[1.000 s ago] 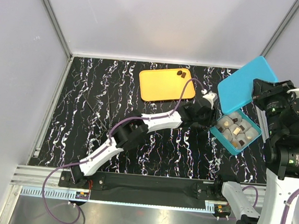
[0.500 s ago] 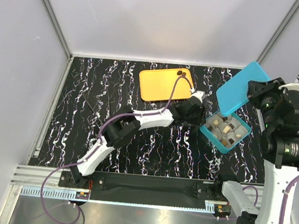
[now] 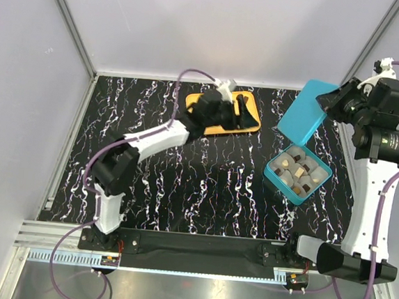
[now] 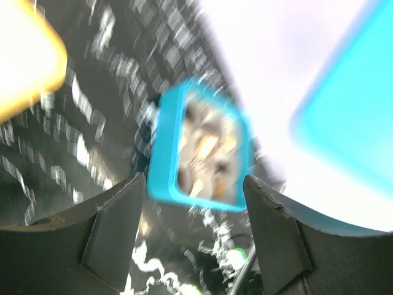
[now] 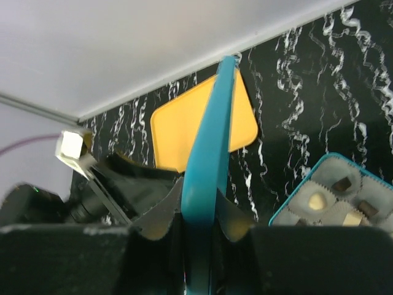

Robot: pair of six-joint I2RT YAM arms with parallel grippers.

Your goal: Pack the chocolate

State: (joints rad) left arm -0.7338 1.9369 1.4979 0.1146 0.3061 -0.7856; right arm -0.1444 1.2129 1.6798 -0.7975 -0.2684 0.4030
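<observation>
The teal box (image 3: pixel 272 177) stands open at the right with several dark and cream chocolate pieces (image 3: pixel 296 173) in its cups. It shows blurred in the left wrist view (image 4: pixel 166 153) and in the right wrist view (image 5: pixel 288 206), where the pieces (image 5: pixel 317 201) are clear. My right gripper (image 3: pixel 329 101) is shut on the teal lid (image 3: pixel 301 120), held on edge above the box; the lid (image 5: pixel 212 141) sits between the closed fingers (image 5: pixel 199 209). My left gripper (image 3: pixel 241 111) is open and empty over the orange tray (image 3: pixel 222 130). A dark chocolate piece shows at the tray's back right corner.
The black marbled tabletop (image 3: pixel 203 185) is enclosed by white walls at the back and sides. The orange tray also shows in the left wrist view (image 4: pixel 24 61) and the right wrist view (image 5: pixel 178 132). The left arm's body (image 5: pixel 92 184) lies beside the tray.
My left arm swung away from the box, back and left to the orange tray. My right arm moved the lid left and lower. The box shifted slightly left.
</observation>
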